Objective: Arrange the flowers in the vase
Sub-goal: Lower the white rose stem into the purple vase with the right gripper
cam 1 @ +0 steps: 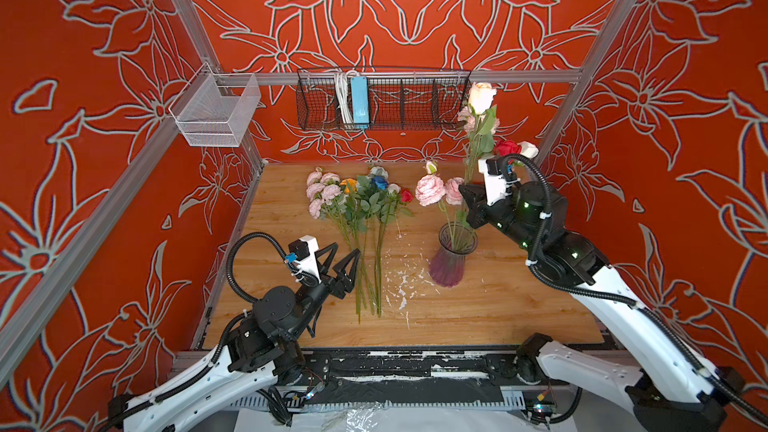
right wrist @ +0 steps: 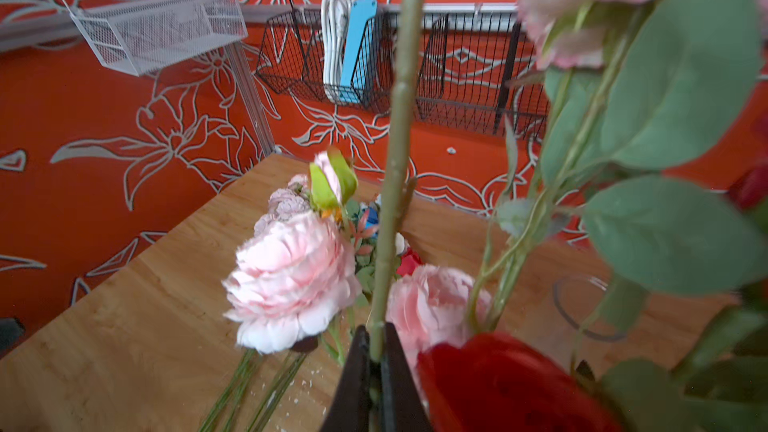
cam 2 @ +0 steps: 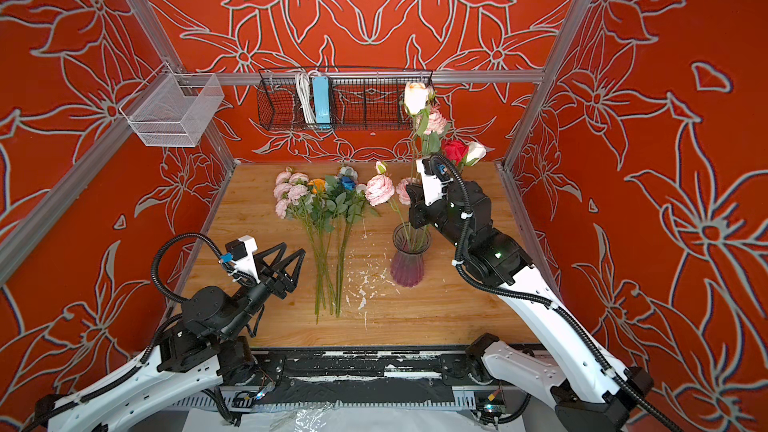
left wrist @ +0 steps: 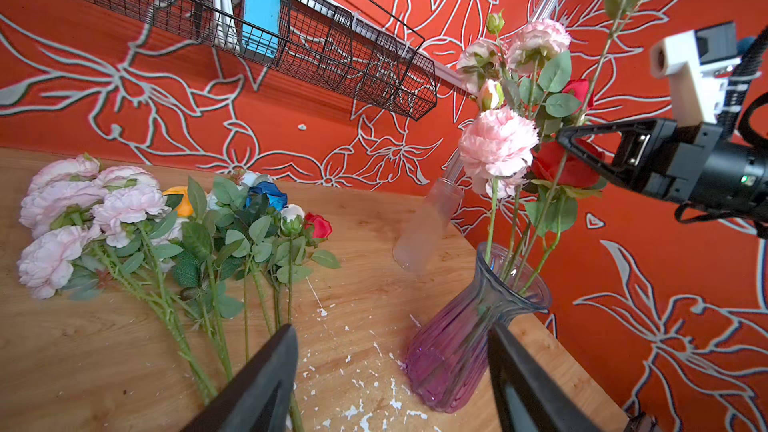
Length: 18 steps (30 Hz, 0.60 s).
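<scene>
Right gripper (right wrist: 376,357) is pinching the green stem of a tall cream rose (cam 1: 482,95) above the purple vase (cam 1: 451,263) that's holding pink blooms (cam 1: 430,189), while the left gripper (cam 1: 345,249) is hanging wide open beside the stems of the loose flowers (cam 1: 361,205) lying on the table (cam 1: 498,309).

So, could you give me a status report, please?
Left gripper open by loose flowers. Right gripper shut on stem, lower end in vase. Path clear.
</scene>
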### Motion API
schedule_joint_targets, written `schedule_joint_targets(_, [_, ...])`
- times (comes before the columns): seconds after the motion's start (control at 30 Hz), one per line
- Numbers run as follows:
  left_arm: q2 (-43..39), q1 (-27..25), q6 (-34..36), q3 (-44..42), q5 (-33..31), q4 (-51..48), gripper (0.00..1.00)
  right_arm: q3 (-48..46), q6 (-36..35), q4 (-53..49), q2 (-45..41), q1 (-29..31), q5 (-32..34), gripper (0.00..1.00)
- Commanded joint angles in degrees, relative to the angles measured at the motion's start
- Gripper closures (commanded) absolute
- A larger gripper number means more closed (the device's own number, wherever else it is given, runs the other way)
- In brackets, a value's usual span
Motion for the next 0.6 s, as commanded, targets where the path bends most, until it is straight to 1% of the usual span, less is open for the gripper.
schedule_joint_targets(0.0, [2.57, -0.25, -0.01, 0.98, -1.64, 3.59, 0.26, -2.82, 2.97, 1.65, -2.22, 0.18, -1.90, 1.00])
schedule_joint_targets(0.13, [6.83, -0.16, -0.29, 1.80, -1.38, 5.36, 0.25, -5.61, 3.04, 0.97, -3.73, 0.16, -1.81, 0.99])
schedule_joint_targets(0.2, [9.13, -0.07, -0.36, 2.03, -1.02, 6.45, 0.24, -6.52, 3.42, 0.56, -4.08, 0.27, -2.13, 0.97])
schedule_joint_targets(0.23, [10.32, 0.08, -0.37, 2.30, -0.82, 6.74, 0.24, -7.11, 3.56, 0.45, -4.35, 0.22, -2.21, 0.94])
schedule_joint_targets(0.3, [12.44, 0.43, -0.76, 2.80, -0.59, 6.92, 0.23, -8.41, 3.85, 0.36, -4.99, 0.25, -1.74, 0.90])
schedule_joint_targets(0.47, [17.64, 1.87, -2.92, 3.74, 1.81, 7.55, 0.22, -10.12, 4.88, -1.22, -6.16, 0.21, 0.54, 0.69])
schedule_joint_targets(0.57, [19.81, 3.27, -4.02, 4.46, 3.79, 7.25, 0.21, -9.91, 5.67, -2.92, -7.24, 0.27, 1.65, 0.63])
